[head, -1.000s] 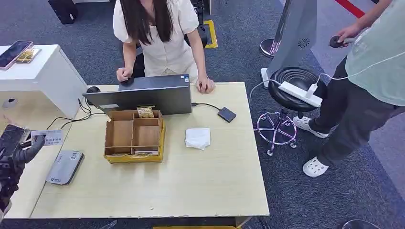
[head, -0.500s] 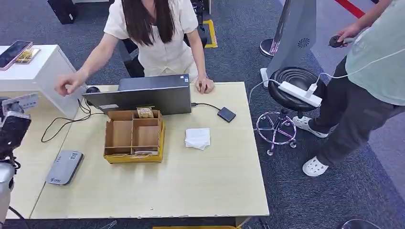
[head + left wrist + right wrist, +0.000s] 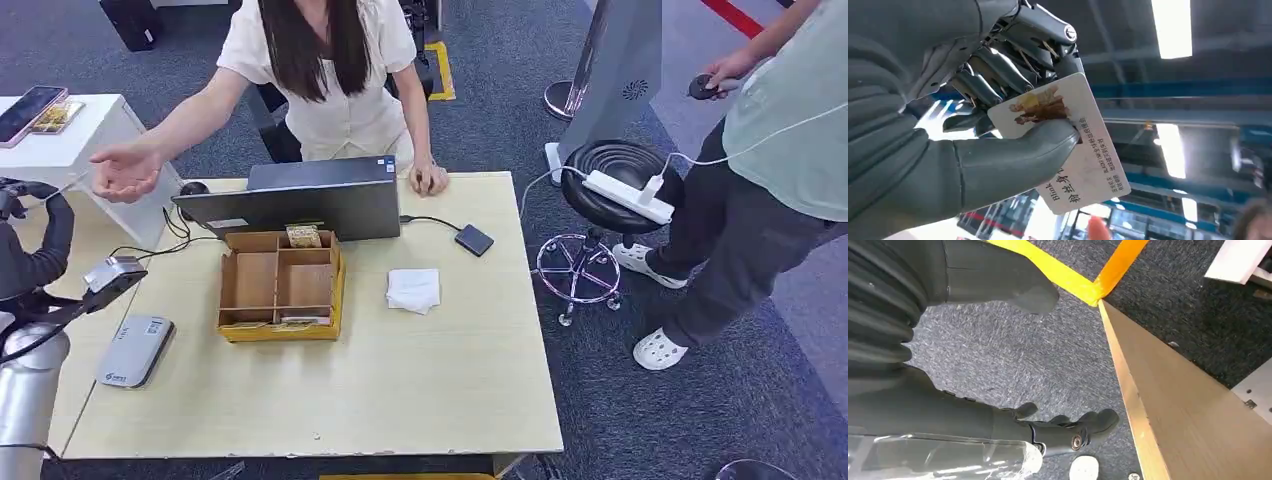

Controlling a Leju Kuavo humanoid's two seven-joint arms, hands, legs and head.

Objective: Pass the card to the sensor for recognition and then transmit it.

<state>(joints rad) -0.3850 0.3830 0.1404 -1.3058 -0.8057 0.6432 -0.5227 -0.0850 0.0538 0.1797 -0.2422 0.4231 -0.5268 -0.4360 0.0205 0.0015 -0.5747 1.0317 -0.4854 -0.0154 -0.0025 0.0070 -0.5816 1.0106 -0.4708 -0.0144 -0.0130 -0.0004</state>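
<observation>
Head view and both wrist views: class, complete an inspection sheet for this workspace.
Surface: pale wooden table, flat and tidy.
Job's things: card, pinched in the left hand; grey sensor, lying on the table's left edge; a person's open palm, held out behind the table.
Clutter: cardboard divider box, laptop, folded white paper, small dark drive.
Hands: left hand holds the card between thumb and fingers; right hand hangs over carpet, holding nothing.
Cables: black leads beside the laptop; white power strip on a stool.
Surroundings: second person standing at the right.
</observation>
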